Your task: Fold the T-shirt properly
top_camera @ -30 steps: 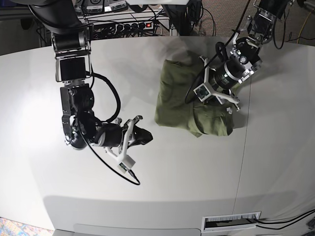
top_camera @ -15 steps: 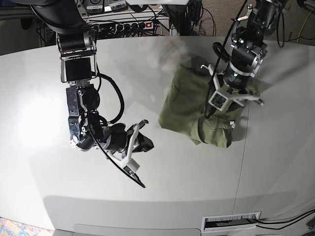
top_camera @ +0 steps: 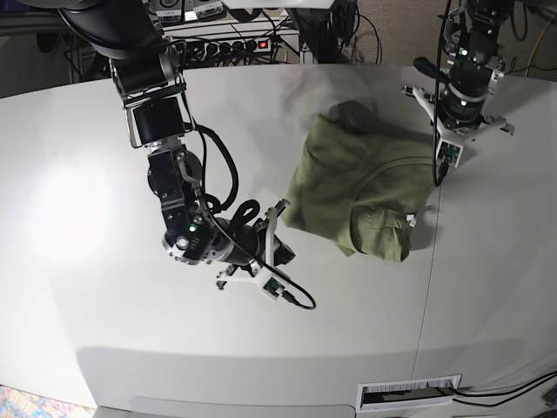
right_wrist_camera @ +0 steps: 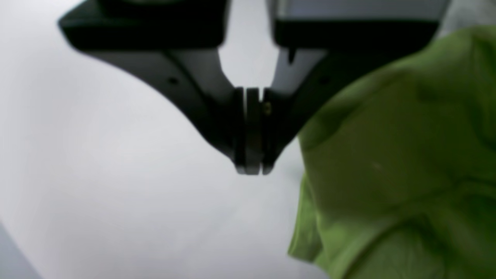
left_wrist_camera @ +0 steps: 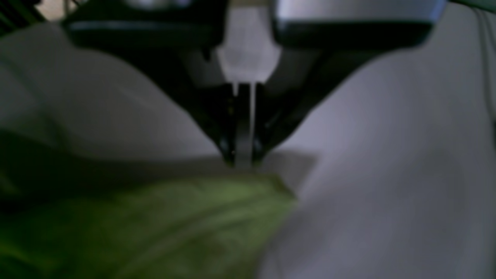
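Observation:
The olive-green T-shirt (top_camera: 348,178) lies in a loosely folded, wrinkled bundle on the white table (top_camera: 104,174), right of centre. My left gripper (top_camera: 452,131) hangs shut and empty just past the shirt's far right corner. In the left wrist view its tips (left_wrist_camera: 242,161) are above bare table, with the shirt's edge (left_wrist_camera: 174,217) just below them. My right gripper (top_camera: 283,252) is shut and empty, low over the table beside the shirt's near left edge. In the right wrist view its tips (right_wrist_camera: 250,170) are a little left of the shirt (right_wrist_camera: 387,155).
A power strip (top_camera: 235,45) and several cables lie beyond the table's back edge. A seam (top_camera: 428,279) runs down the table on the right. A slotted vent (top_camera: 409,394) sits at the front edge.
My left gripper has lifted off the shirt and moved back and to the right. My right arm has swung right, bringing its gripper close to the shirt's left edge. The shirt has shifted slightly.

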`<action>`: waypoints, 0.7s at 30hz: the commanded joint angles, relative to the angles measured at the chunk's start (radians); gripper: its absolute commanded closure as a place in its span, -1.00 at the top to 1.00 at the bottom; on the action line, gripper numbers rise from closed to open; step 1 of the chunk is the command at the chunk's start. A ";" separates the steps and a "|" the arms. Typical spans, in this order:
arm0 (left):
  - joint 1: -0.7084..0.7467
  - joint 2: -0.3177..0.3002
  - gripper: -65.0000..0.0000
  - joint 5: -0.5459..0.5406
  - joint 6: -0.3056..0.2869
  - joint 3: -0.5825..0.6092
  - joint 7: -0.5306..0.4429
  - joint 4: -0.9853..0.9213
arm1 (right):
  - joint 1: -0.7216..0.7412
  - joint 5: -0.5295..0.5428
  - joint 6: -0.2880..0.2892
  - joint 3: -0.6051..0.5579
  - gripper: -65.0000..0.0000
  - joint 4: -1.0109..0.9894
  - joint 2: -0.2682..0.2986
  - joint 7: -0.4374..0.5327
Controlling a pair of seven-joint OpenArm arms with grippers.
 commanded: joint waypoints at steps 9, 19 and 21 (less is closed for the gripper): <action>0.010 0.090 -1.00 -0.043 0.004 -0.005 -0.151 -0.003 | 0.021 0.037 0.000 -0.004 -1.00 0.016 -0.003 -0.073; 0.005 0.095 -1.00 -0.105 -0.020 -0.003 -0.235 -0.130 | -0.047 0.050 0.000 -0.004 -1.00 0.016 -0.003 -0.074; 0.002 0.095 -1.00 -0.124 -0.035 -0.003 -0.259 -0.155 | -0.060 0.051 0.000 -0.004 -1.00 0.016 -0.003 -0.071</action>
